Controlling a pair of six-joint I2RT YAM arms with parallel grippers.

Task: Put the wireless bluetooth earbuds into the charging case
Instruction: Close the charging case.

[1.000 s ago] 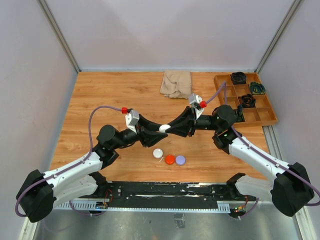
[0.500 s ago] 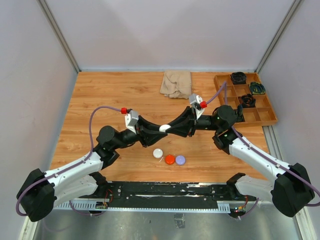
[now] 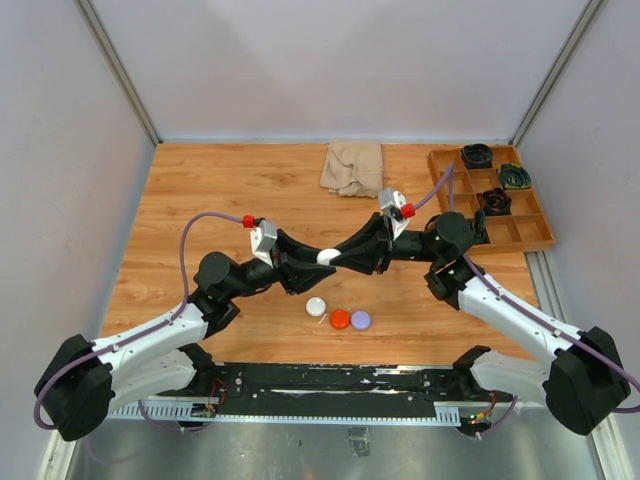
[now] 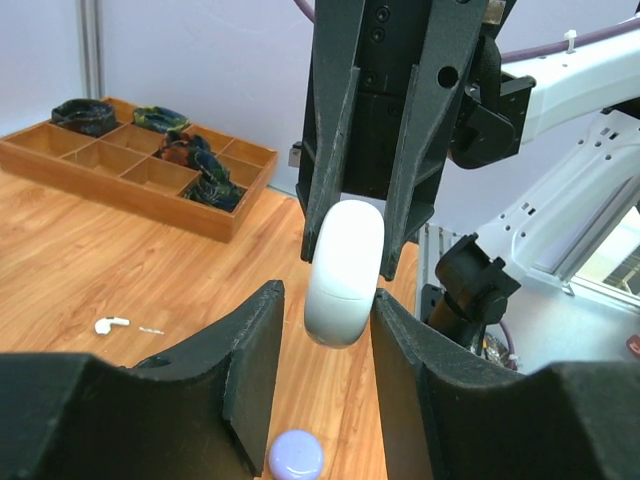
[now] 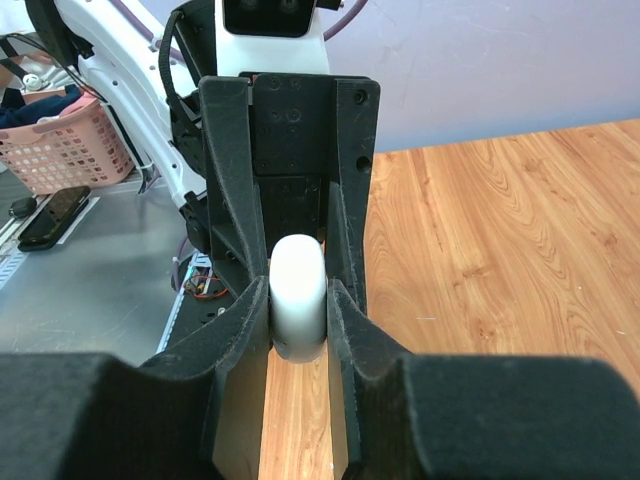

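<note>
A white, closed charging case [image 3: 325, 256] hangs above the table between both grippers. My right gripper [image 3: 338, 258] is shut on it; in the right wrist view [image 5: 298, 300] its pads press both sides of the case [image 5: 298, 280]. My left gripper [image 3: 312, 262] is open around the case's other end; the left wrist view [image 4: 325, 310] shows a gap beside the case [image 4: 344, 270]. One white stemmed earbud [image 4: 111, 323] lies on the wood. No other earbuds show.
A white puck [image 3: 316, 307], a red puck [image 3: 340, 319] and a purple puck [image 3: 361, 320] lie below the grippers. A wooden compartment tray [image 3: 530, 235] stands at the far right. A beige cloth [image 3: 353, 166] lies at the back.
</note>
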